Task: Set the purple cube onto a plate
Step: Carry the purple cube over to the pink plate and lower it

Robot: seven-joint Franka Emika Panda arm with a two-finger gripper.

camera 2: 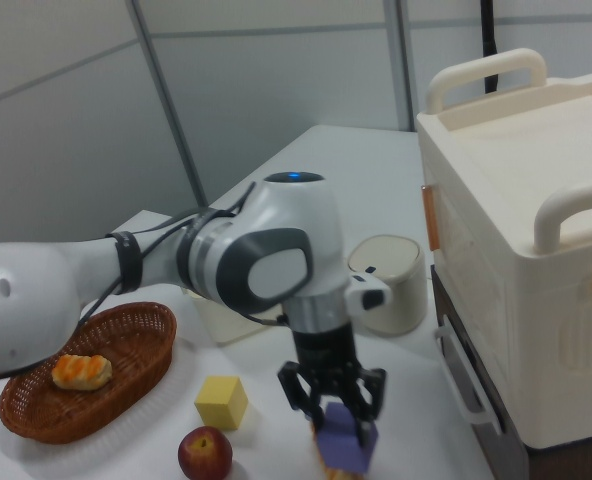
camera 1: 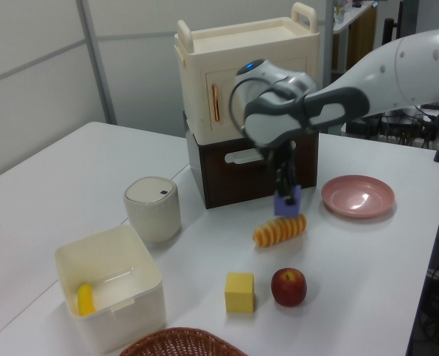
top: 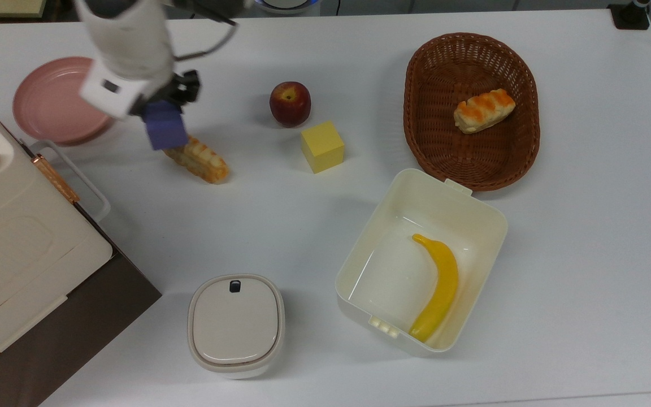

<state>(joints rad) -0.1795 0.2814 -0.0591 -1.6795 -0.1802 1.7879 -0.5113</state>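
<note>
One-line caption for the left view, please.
Gripper carries the purple cube above the bread roll, short of the plate.

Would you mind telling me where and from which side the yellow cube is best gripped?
Grip the yellow cube across two opposite side faces, coming straight down from above. It rests flat on the table with its top bare and flat, parallel sides. The apple sits close by, so the faces away from the apple probably give the fingers more room.

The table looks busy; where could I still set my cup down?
The table is bare right of the white bin and basket, and between the lidded container and the yellow cube. It is crowded around the pink plate.
</note>
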